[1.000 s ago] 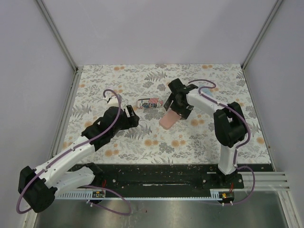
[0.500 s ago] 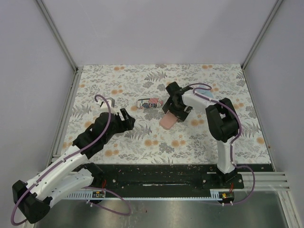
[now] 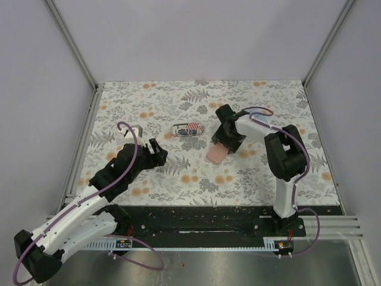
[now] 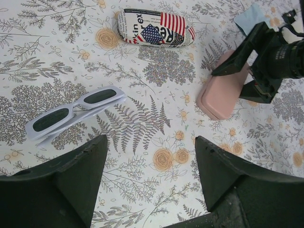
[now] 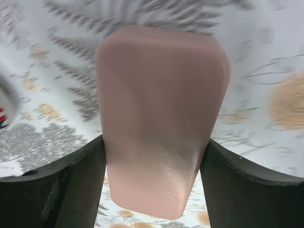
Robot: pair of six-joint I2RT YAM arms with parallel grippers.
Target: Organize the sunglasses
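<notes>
Closing on the pink case (image 5: 161,104), the right gripper (image 5: 153,156) now clamps its two long sides; a second ago it hung wide open. The case has slid slightly away from the flag-printed case (image 4: 154,28). Judgement: a case is being readied for stowing (its lid is shut). The left gripper (image 4: 149,161) stands open and empty. Count: one pair of sunglasses (image 4: 73,113), near-left of the flag-printed case on the surface (image 4: 142,137); two cases.
</notes>
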